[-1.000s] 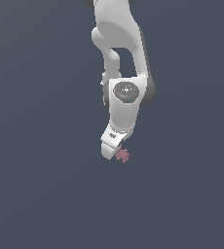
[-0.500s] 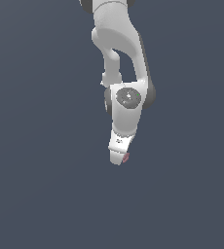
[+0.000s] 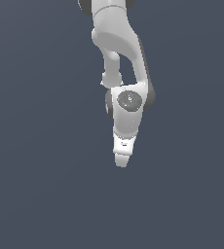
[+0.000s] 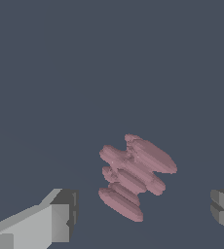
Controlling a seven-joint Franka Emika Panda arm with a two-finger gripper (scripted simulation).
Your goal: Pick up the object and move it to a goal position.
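Arm has dropped since a second ago, now hiding the object in the exterior view. Near: fingers (image 4: 142, 219) released, spread wide to straddle it. Beyond, the object (image 4: 135, 176) lies between them on the grey surface (image 4: 60, 73), ungrasped.

Even flat light, sharp renders, faint shading

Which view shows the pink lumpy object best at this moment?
The wrist view: the pink object sits in full sight, its clustered ridges clear, between the open claw fingers, untouched. In the exterior view the claw hides it entirely.
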